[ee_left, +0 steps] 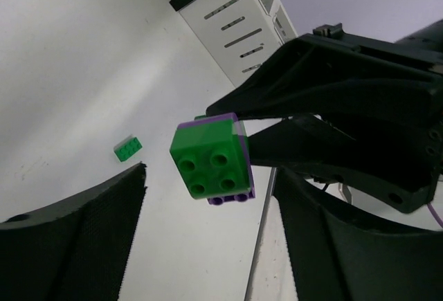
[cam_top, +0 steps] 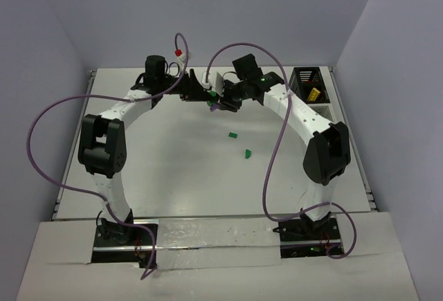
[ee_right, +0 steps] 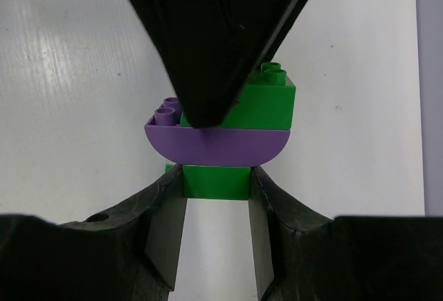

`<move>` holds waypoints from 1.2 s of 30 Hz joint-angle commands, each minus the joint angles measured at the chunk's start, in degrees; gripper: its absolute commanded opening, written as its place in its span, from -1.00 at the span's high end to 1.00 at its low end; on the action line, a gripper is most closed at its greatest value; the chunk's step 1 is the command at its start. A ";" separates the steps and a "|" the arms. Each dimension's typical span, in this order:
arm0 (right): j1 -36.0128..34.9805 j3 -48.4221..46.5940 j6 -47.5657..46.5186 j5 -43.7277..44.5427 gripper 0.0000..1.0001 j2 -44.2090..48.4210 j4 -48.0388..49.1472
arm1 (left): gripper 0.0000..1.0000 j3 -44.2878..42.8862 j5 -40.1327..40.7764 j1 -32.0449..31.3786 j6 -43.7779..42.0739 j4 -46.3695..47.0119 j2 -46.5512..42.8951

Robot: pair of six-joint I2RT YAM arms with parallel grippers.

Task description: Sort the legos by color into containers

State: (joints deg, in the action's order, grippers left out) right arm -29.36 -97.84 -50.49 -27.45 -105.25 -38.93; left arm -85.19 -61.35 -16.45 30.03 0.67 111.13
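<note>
My right gripper [ee_right: 216, 197] is shut on the bottom green block [ee_right: 216, 181] of a small stack of legos. On that block sits a rounded purple piece [ee_right: 216, 145], with another green block [ee_right: 271, 100] on top. The stack [cam_top: 216, 103] hangs above the far middle of the table. My left gripper [ee_left: 208, 239] stands open around it, jaws wide on either side of the stack's green studded face [ee_left: 211, 162], not pressing it. One left finger [ee_right: 214, 38] covers part of the upper block. The containers [cam_top: 313, 107] stand at the far right.
Two loose green legos [cam_top: 233, 135] [cam_top: 247, 153] lie mid-table; one of them shows in the left wrist view [ee_left: 129, 149]. A yellow piece [cam_top: 313, 94] lies in the black slatted section [cam_top: 299, 79]. The white slotted rack wall [ee_left: 228, 17] is well to the right of the stack. Purple cables loop over both arms.
</note>
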 commanded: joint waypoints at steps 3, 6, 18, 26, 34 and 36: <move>-2.77 -1.39 0.88 2.45 1.00 1.72 4.00 | -0.48 -4.00 -2.13 -0.18 1.21 1.43 2.13; -3.24 -1.55 1.44 3.01 1.00 1.72 4.38 | -0.43 -4.29 -2.29 -0.33 1.09 0.81 2.43; -4.21 1.35 1.55 8.79 1.00 2.38 6.83 | 0.95 -5.43 -4.75 -0.02 -0.87 -2.26 3.04; -2.07 7.79 1.05 9.38 1.00 6.43 7.17 | 1.00 -5.25 -3.65 3.42 -0.22 -1.20 2.82; 2.35 11.57 3.04 8.64 1.00 10.25 5.22 | 1.00 -5.17 -3.85 4.32 -0.38 2.63 2.58; 3.45 12.62 3.10 8.66 1.00 11.13 4.96 | 1.00 -4.79 -4.25 4.32 0.71 4.08 2.44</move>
State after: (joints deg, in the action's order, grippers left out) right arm -28.02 -86.59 -48.62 -19.56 -98.62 -32.21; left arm -88.12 -64.74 -12.77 30.35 -0.02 114.37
